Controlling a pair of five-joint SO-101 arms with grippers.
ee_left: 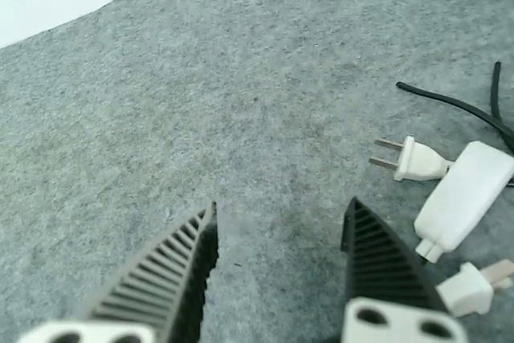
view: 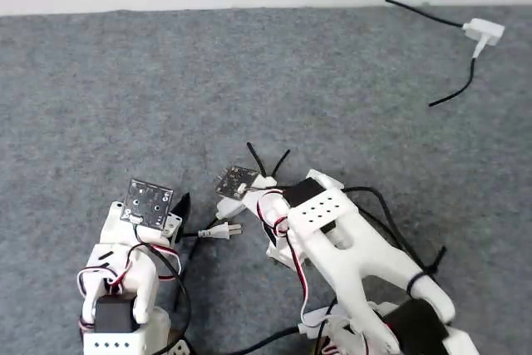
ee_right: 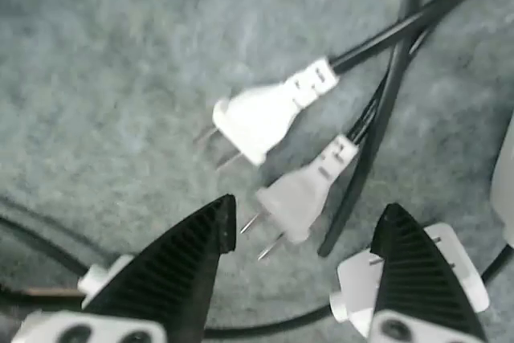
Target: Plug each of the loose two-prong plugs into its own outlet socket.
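Two white two-prong plugs (ee_right: 265, 114) (ee_right: 301, 194) lie side by side on the grey mat, each on a black cable (ee_right: 385, 94). My right gripper (ee_right: 309, 206) hovers open just above them, the nearer plug between its fingers but untouched. A white outlet socket (ee_right: 438, 271) lies partly behind one finger. My left gripper (ee_left: 281, 208) is open over bare mat, holding nothing. Beside it lie a white plug (ee_left: 418, 160), a white socket body (ee_left: 466, 194) and another plug (ee_left: 474, 287). From above, one plug (view: 223, 230) rests between the two arms.
Another white outlet socket (view: 484, 32) with black cables sits at the mat's far right corner. Black cables (view: 391, 214) loop around the right arm's base. The grey mat (view: 166, 97) stretches to a white wall at the back.
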